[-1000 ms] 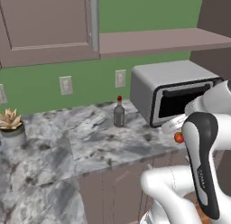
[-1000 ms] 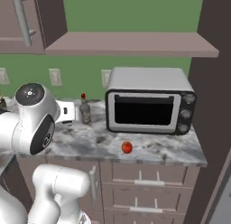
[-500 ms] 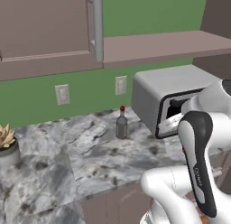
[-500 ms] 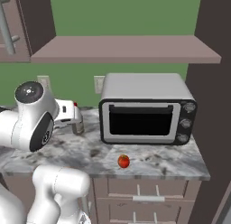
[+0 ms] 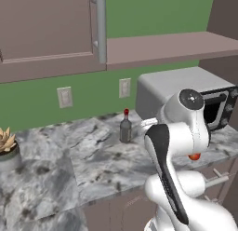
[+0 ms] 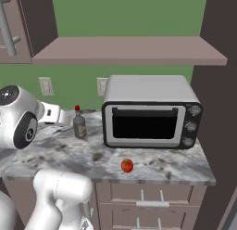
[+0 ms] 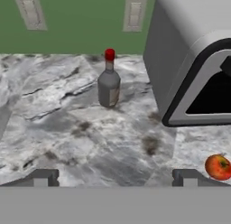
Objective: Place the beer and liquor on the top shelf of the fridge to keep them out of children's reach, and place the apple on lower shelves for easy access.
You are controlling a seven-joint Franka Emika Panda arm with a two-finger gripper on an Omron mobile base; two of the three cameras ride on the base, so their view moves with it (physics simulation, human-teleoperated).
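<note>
the liquor (image 7: 108,83) stands upright on the marble counter (image 7: 67,133), near the green back wall and just to the left of the grey microwave (image 6: 150,111), apart from it. its red cap and grey body are plain in the hand view; the pale label is too blurred to read. in the left base view the liquor (image 5: 125,126) shows clear of the arm, while in the right base view the liquor (image 6: 79,124) stands just beside the white end of the arm, with its base and left side uncovered.

the apple (image 6: 127,165) lies on the counter near the front edge, in front of the microwave's door. in the hand view the apple (image 7: 218,167) sits at the lower right, close to the frame's edge. from the left base view only a sliver of the apple (image 5: 195,156) peeps out behind the arm's white link.

the gripper (image 7: 115,177) has its fingers spread wide with nothing between them, only bare counter; just the dark fingertips (image 7: 43,177) rise above the bottom band. the microwave (image 5: 176,92) is half hidden by the arm in the left base view and cut off at the right in the hand view.
</note>
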